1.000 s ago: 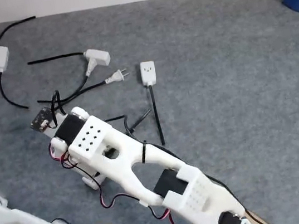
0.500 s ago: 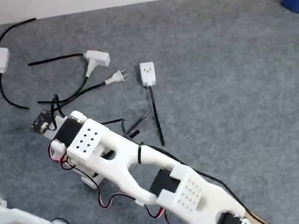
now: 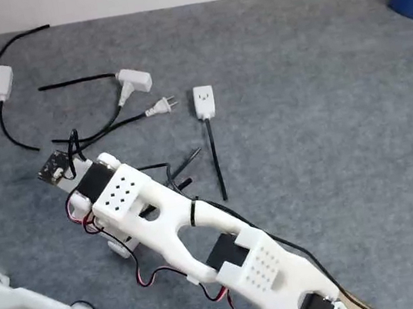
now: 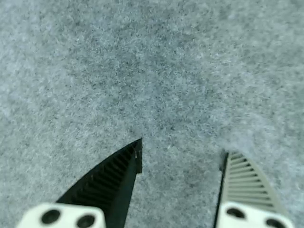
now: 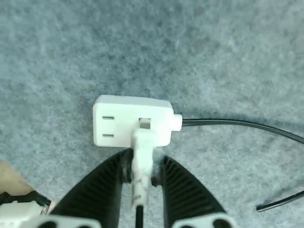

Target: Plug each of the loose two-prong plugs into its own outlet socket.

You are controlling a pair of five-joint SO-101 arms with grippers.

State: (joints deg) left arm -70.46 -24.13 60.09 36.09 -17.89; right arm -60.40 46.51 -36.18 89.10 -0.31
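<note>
Plug (image 5: pixel 141 156) sits pinched between the right fingers (image 5: pixel 107 183), its nose touching the white outlet block (image 5: pixel 118 124) toward the grey bench's (image 5: pixel 228 57) near-left corner; left fingers (image 4: pixel 114 190) hang wide apart, holding nothing.

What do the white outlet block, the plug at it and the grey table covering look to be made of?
Outlet block: smooth white moulded plastic, probably; even sheen, rounded corners. Plug: likely the same white plastic, slightly glossy. Table covering: grey felt or short-pile carpet, judging by its fuzzy, mottled fibres.
</note>
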